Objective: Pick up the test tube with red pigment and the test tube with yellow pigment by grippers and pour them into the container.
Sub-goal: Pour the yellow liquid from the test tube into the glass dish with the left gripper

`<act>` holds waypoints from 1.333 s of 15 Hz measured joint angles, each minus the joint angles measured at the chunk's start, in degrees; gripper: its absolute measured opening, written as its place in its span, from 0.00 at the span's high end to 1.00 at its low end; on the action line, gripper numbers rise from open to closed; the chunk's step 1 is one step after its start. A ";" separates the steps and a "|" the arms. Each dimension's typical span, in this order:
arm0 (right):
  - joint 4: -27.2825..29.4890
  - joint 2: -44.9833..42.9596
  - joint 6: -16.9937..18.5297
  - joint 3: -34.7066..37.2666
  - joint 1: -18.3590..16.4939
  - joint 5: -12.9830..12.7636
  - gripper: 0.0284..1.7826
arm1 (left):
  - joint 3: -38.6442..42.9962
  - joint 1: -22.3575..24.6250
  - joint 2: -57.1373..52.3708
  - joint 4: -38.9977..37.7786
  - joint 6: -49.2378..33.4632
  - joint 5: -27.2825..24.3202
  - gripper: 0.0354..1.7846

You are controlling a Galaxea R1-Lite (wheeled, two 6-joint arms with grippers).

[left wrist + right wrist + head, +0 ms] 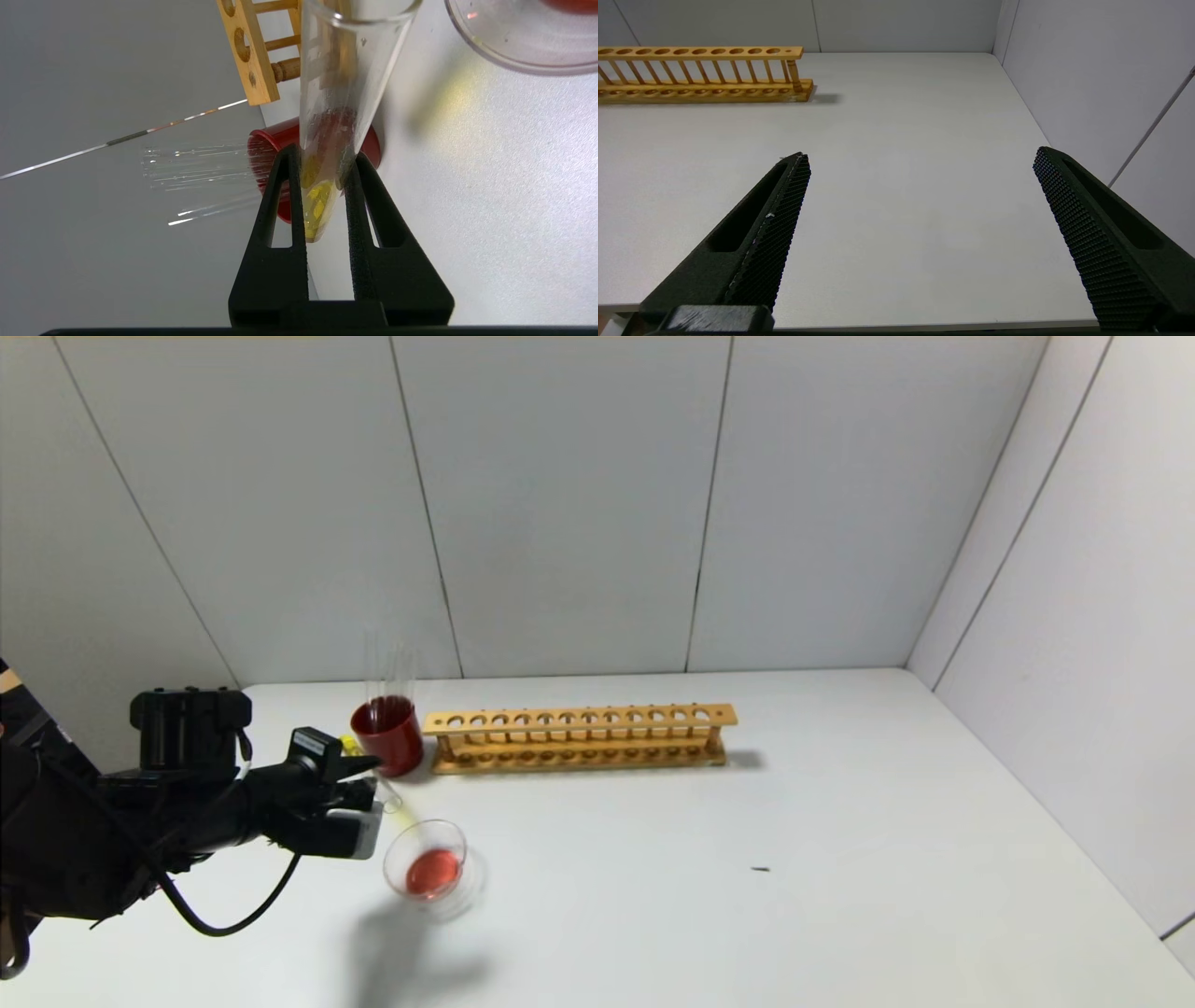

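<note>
My left gripper (pixel 369 779) is shut on the test tube with yellow pigment (pixel 400 810), held tilted with its mouth toward the container (pixel 428 864), a clear glass dish holding red liquid. In the left wrist view the fingers (pixel 289 200) clamp the tube (pixel 322 116) near its round bottom, where the yellow liquid sits; the dish rim (pixel 514 60) lies just past the tube's mouth. No tube with red pigment shows. My right gripper (pixel 922 155) is open and empty over bare table, out of the head view.
A dark red cup (pixel 387 735) with several colourless tubes stands just behind the left gripper, also in the left wrist view (pixel 373 147). A long wooden tube rack (pixel 579 737) stands to its right. Walls close the table at the back and right.
</note>
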 joint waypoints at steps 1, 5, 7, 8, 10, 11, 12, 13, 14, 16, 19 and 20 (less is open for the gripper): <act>0.02 0.00 0.00 0.00 0.00 -0.02 0.02 | -0.07 0.32 0.18 0.02 1.08 0.05 0.85; 0.02 0.00 0.00 0.00 0.00 0.00 0.02 | -0.99 1.62 1.12 0.52 4.78 -0.01 0.85; 0.00 0.00 0.00 0.00 0.00 0.00 0.02 | -1.65 1.76 1.51 0.89 5.90 -0.04 0.85; 0.02 0.00 0.00 0.00 0.00 -0.02 0.02 | -1.89 1.78 1.71 1.38 7.14 -0.09 0.85; 0.00 0.00 0.00 0.00 0.00 0.00 0.02 | -2.47 1.51 2.04 2.21 7.83 0.10 0.85; 0.00 0.00 0.00 0.00 0.00 0.00 0.02 | -2.72 1.38 2.12 2.23 7.97 0.11 0.85; 0.02 0.00 0.00 0.00 0.00 0.00 0.02 | -2.86 1.32 2.19 2.27 8.08 0.11 0.85; 0.00 0.00 0.00 0.00 0.00 0.00 0.02 | -2.91 1.29 2.19 2.27 8.13 0.13 0.85; 0.00 0.00 0.00 0.00 0.00 0.00 0.02 | -2.91 1.29 2.17 2.27 8.19 0.13 0.85; 0.00 0.00 0.00 0.00 0.00 -0.02 0.02 | -2.95 1.27 2.15 2.24 8.83 0.07 0.85; 0.00 0.00 0.00 0.00 0.00 -0.02 0.02 | -2.89 1.26 2.08 2.27 9.00 0.02 0.85; 0.00 0.00 0.00 0.00 0.00 0.00 0.02 | -2.89 1.27 1.97 2.24 8.98 0.02 0.85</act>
